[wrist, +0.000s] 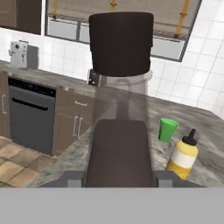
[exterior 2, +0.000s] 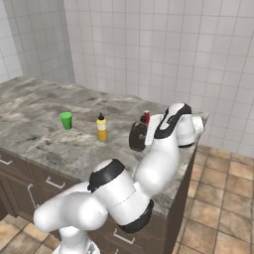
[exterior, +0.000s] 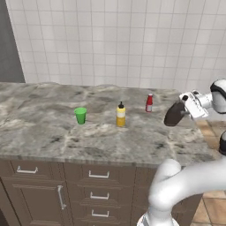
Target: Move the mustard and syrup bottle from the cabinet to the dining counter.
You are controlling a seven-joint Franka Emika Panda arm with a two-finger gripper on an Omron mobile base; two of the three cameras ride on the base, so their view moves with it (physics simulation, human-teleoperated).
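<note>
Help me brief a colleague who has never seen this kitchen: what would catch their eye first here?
Probably the white arm holding the dark syrup bottle in its pincer above the right end of the marbled dining counter. Next, the bright row standing on that counter: a green cup, the yellow mustard and a small red bottle.

The counter is a long grey-brown marbled stone top over dark brown drawers with silver handles. Three things stand upright on it, each apart from the others. The small red bottle is nearest the jaws, just beside them toward the tiled wall. The mustard stands farther from the jaws, near the middle of the top. The green cup is farthest, beyond the mustard as seen from the jaws.
</note>
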